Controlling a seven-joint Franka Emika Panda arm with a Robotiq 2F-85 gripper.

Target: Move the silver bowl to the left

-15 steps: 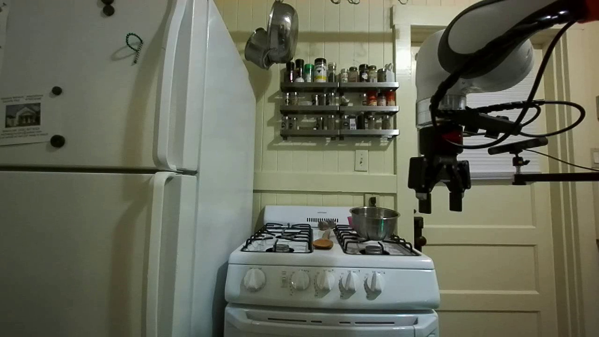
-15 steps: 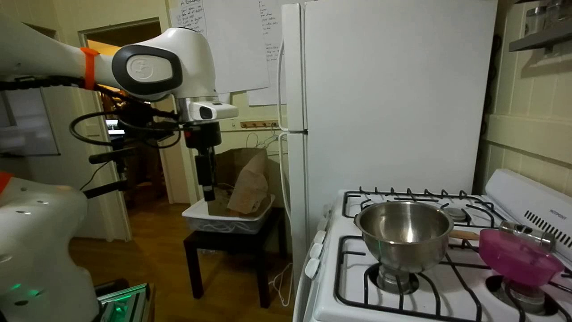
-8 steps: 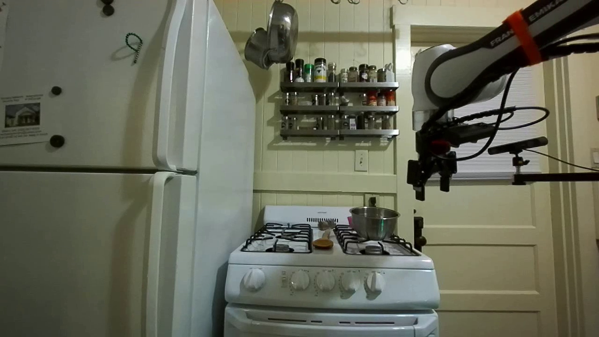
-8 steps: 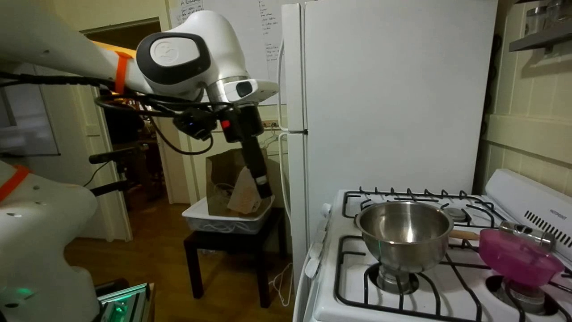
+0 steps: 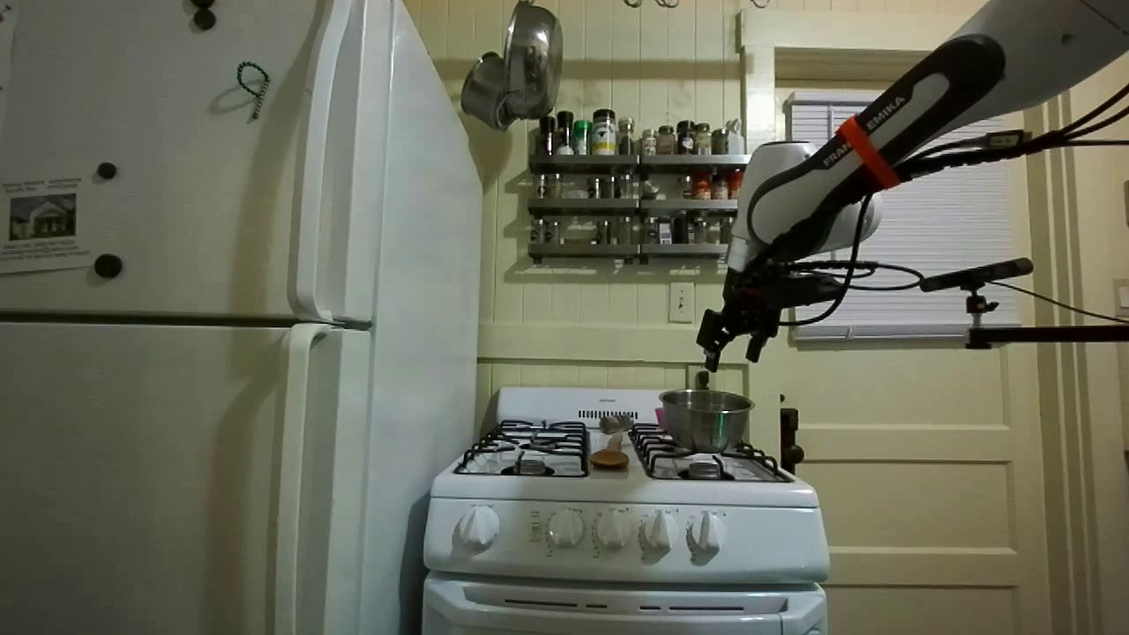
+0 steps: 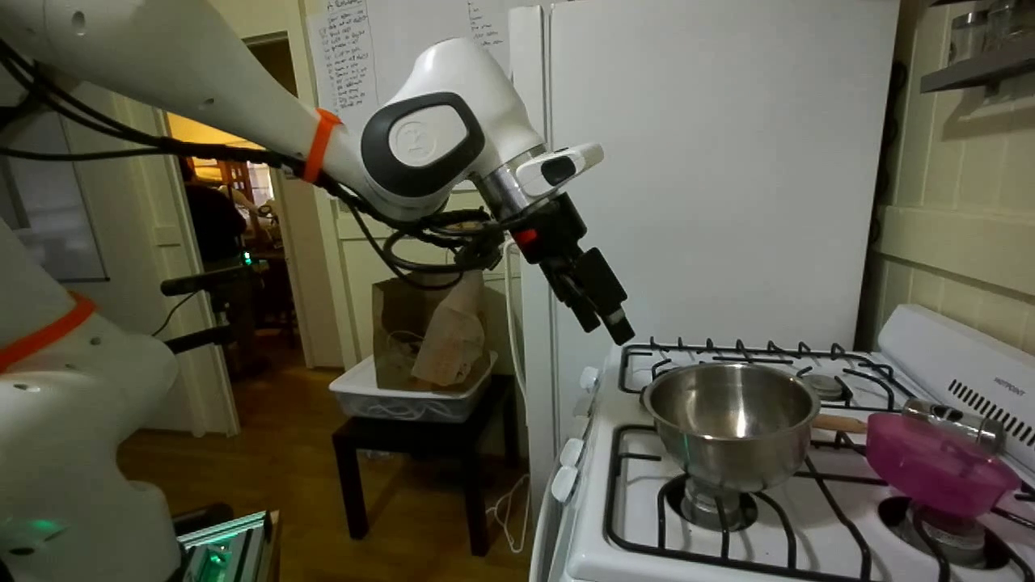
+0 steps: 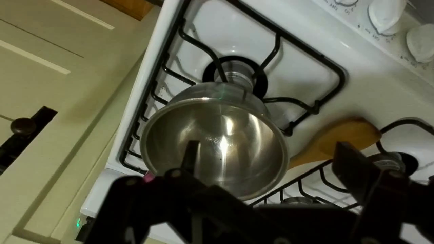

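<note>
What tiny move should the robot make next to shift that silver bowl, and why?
Probably ease the open gripper forward and down toward the silver bowl. In both exterior views the gripper hangs higher than the bowl, not touching it; in the wrist view its fingers stand apart, one seen against the bowl's opening, the other past its rim, so straddling that rim looks possible.

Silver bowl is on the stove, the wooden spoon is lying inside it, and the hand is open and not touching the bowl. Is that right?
Not quite: the wooden spoon isn't inside the silver bowl; the wrist view shows it lying outside, on the stove. The rest stands: the bowl is on the stove, and the hand is open and not touching it.
</note>
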